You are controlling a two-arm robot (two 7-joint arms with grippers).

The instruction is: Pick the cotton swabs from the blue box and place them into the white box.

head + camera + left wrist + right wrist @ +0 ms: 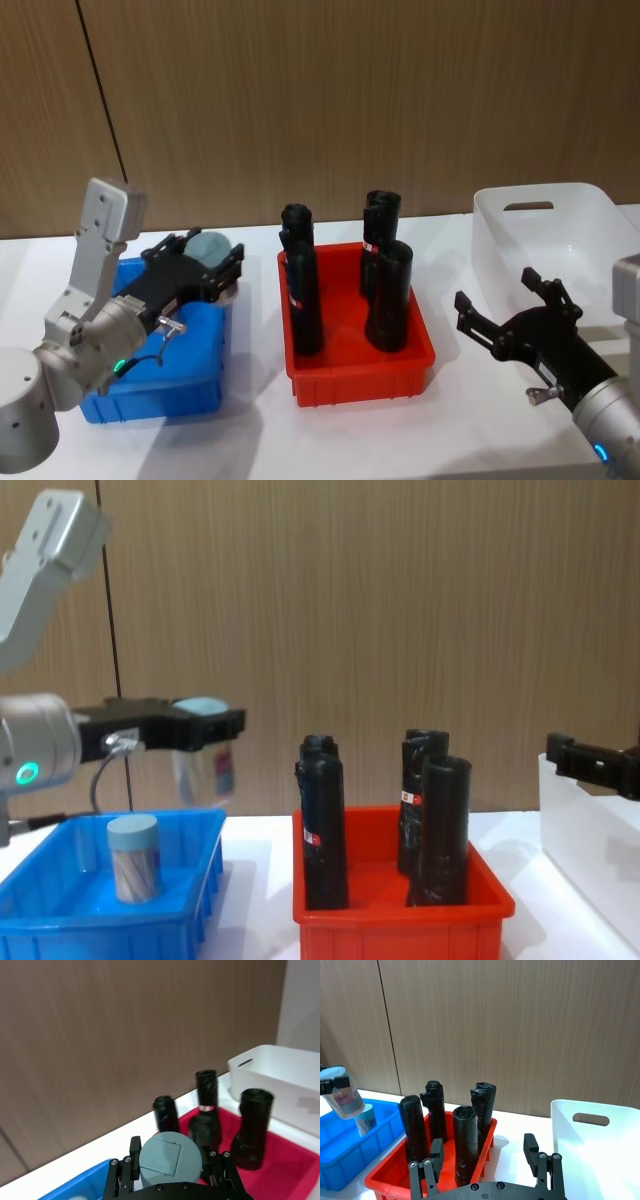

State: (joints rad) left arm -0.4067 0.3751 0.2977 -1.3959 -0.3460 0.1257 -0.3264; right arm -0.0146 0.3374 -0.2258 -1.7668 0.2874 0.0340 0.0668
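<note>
Above the blue box (pixel 100 935), cotton swabs (pixel 208 770) half hidden in left tool (pixel 208 725).

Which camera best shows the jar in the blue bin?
Chest view: the loose jar stands upright in the blue bin, whole. Right wrist view has it partly behind the left gripper's held jar; head view, the arm covers it.

The left arm (pixel 97 262) was pale grey and boxy, its rounded silver joint (pixel 85 348) bearing a green light (pixel 120 365) and thin cable (pixel 98 772). The left gripper (pixel 212 258) and right gripper (pixel 497 290) were black with silver screws (pixel 475 1186).
</note>
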